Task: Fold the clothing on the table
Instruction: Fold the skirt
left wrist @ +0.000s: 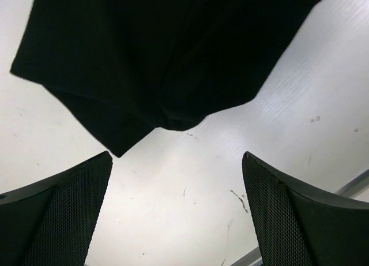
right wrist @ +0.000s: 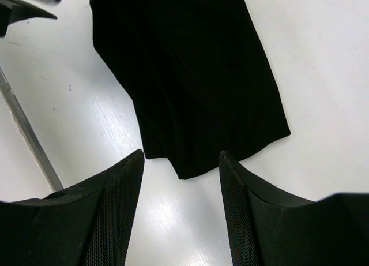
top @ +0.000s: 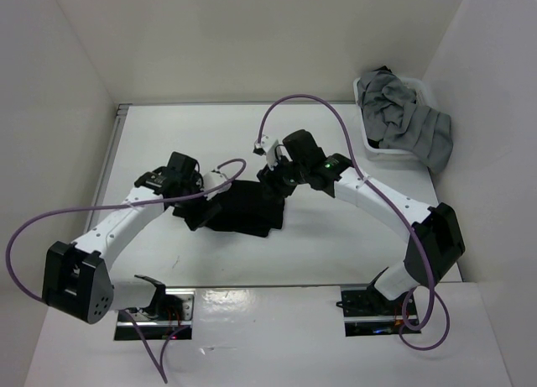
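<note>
Clothing (top: 246, 211) on table (top: 336, 253), basket (top: 391, 155) well apart

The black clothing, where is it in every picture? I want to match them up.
Top external: the clothing lies mid-table, between the ends of the two arms.
Left wrist: the clothing fills the top of the picture, above the left fingers.
Right wrist: the clothing runs from the top edge to the middle, above the right fingers.
Shared landmark: the white table lies under it in all three views.
</note>
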